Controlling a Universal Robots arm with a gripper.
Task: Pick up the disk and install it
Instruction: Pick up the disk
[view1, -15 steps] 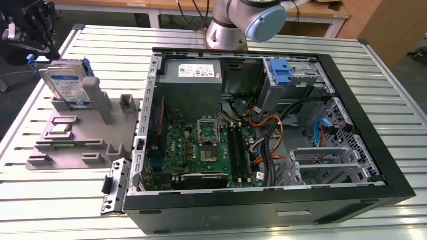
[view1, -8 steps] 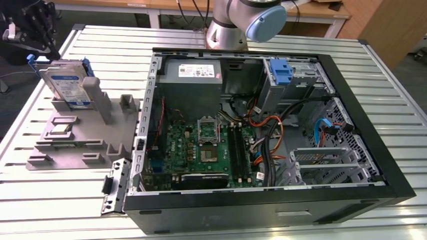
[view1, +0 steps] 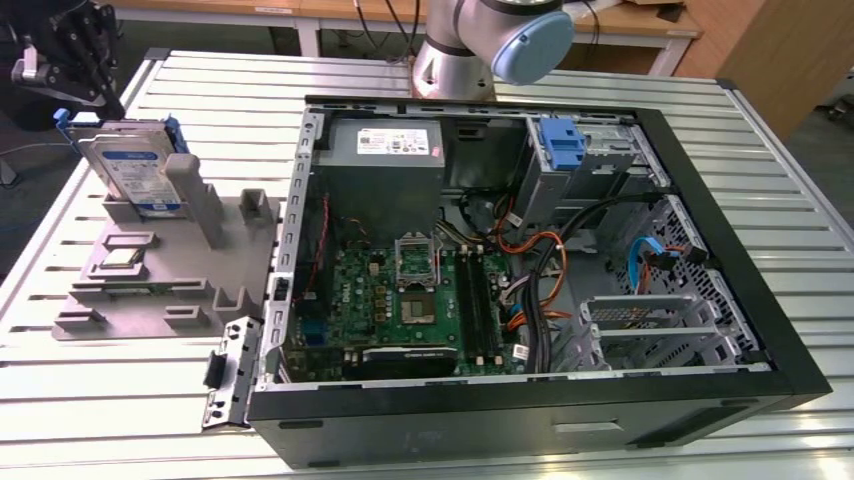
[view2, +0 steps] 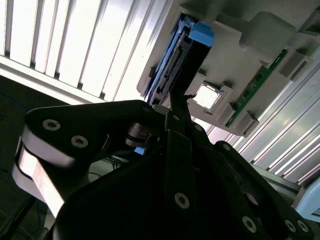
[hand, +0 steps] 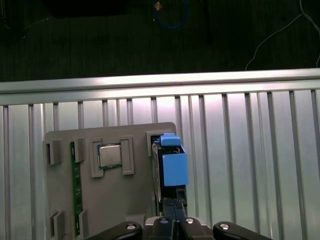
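Observation:
The disk (view1: 138, 168), silver-grey with a blue-and-white label and blue side rails, stands on edge in a grey holder block (view1: 160, 275) on the table, at the exterior view's left. My black gripper (view1: 76, 100) is at the disk's upper far corner, with a blue rail end showing just beside it. In the first wrist view the disk (hand: 172, 167) runs edge-on up to my gripper (hand: 173, 210), whose fingers sit close together with nothing between them. In the second wrist view the gripper (view2: 176, 102) meets the disk's (view2: 175, 60) connector end.
An open computer case (view1: 534, 260) lies flat in the middle of the table, with a motherboard, cables, a grey power supply (view1: 384, 142) and a blue bracket (view1: 566, 145) in a drive bay. The holder block also carries a processor chip (hand: 110, 155) and a memory stick (hand: 76, 185).

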